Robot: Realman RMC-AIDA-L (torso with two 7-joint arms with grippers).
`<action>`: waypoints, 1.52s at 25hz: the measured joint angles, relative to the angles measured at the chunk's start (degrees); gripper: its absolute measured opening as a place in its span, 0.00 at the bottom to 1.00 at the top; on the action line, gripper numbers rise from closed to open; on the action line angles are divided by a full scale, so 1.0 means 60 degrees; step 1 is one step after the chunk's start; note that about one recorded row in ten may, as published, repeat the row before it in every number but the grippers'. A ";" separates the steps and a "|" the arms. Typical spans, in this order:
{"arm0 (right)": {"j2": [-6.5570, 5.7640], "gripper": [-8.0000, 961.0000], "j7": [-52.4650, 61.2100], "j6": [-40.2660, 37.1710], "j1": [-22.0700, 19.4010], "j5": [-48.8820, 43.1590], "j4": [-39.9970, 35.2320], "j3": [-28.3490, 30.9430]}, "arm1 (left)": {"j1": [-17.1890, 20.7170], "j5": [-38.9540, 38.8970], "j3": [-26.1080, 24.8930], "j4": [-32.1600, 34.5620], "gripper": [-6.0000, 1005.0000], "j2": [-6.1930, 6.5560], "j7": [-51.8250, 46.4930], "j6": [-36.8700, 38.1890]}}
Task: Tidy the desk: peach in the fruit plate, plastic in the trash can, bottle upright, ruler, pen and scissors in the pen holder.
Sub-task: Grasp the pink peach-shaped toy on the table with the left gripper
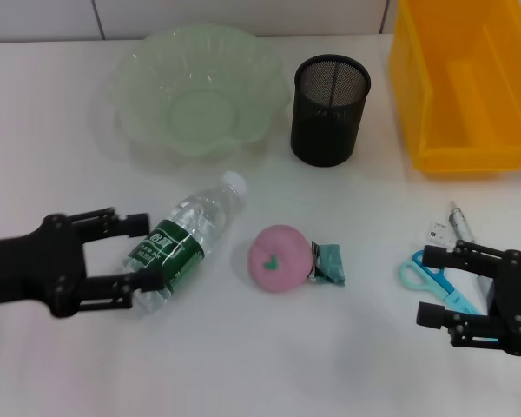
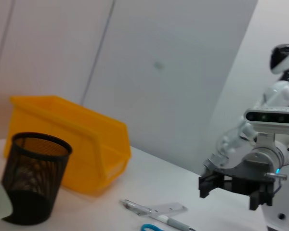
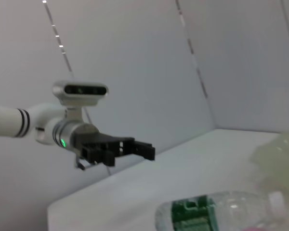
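Note:
A clear bottle [image 1: 187,243] with a green label lies on its side on the white desk. My left gripper [image 1: 146,254] is open, its fingers in the air, higher than the bottle. A pink peach [image 1: 280,258] lies beside a teal plastic wrapper [image 1: 327,262]. Blue scissors [image 1: 434,280] and a pen [image 1: 460,222] lie at the right. My right gripper [image 1: 427,285] is open over the scissors' handles. The ruler is not clearly seen. The right wrist view shows the bottle [image 3: 216,214] and the left gripper [image 3: 130,154].
A green fruit plate [image 1: 143,104] stands at the back left, a black mesh pen holder [image 1: 330,109] beside it, and a yellow bin [image 1: 464,148] at the back right. The left wrist view shows the holder [image 2: 33,185], the bin [image 2: 72,139] and the right gripper [image 2: 229,192].

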 joint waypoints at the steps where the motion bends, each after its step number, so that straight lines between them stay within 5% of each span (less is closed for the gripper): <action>1: -0.0009 0.85 -0.0007 0.0066 -0.0057 -0.0001 -0.0001 0.0016 | -0.0157 -0.0001 0.0145 0.0143 0.75 -0.0003 -0.0275 -0.0013; 8: -0.0023 0.85 -0.0018 0.0240 -0.0164 -0.0009 0.0000 0.0028 | -0.1022 0.0013 0.2041 0.1841 0.74 -0.0045 -0.2346 -0.0623; 15: -0.0065 0.85 -0.0116 0.0354 -0.0219 -0.0011 0.0006 0.0192 | -0.1048 0.0187 0.6469 0.4822 0.73 -0.0045 -0.5036 -0.3480; 22: -0.0198 0.85 -0.0122 0.0365 -0.0374 -0.0011 0.0023 0.0604 | -0.1283 0.1211 0.9394 0.5012 0.73 -0.0099 -0.5947 -0.5890; 24: -0.0199 0.85 -0.0127 0.0366 -0.0400 -0.0011 0.0023 0.0617 | -0.1283 0.1211 0.9394 0.5012 0.72 -0.0099 -0.5947 -0.5890; 27: -0.0197 0.85 -0.0144 0.0366 -0.0430 -0.0010 0.0012 0.0619 | -0.1382 0.1463 1.0572 0.4448 0.72 -0.0104 -0.6086 -0.7303; 38: -0.0154 0.85 -0.0217 0.0357 -0.0414 -0.0011 0.0045 0.0619 | -0.1514 0.1730 1.0997 0.3605 0.67 -0.0114 -0.6079 -0.7754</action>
